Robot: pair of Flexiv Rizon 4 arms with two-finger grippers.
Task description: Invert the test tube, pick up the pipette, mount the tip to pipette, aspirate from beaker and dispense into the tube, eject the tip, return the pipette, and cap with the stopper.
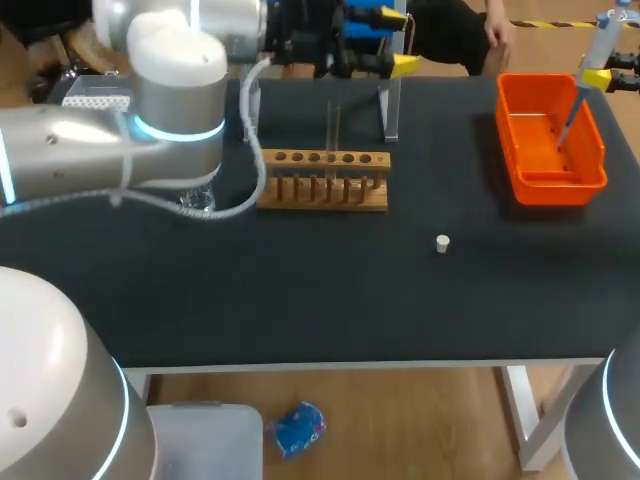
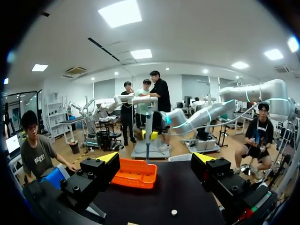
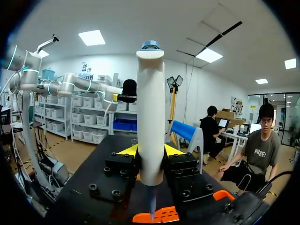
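One white pipette with a blue cap (image 1: 600, 45) is clamped upright between the two yellow-tipped fingers of the right gripper (image 3: 151, 151), its thin end pointing down over the single orange plastic bin (image 1: 548, 187). The left gripper (image 2: 157, 158) hangs with its fingers spread wide, holding nothing. One clear glass test tube (image 1: 333, 125) stands in the one wooden rack (image 1: 322, 195); one small white stopper (image 1: 442, 243) lies apart on the black table (image 1: 300, 290)
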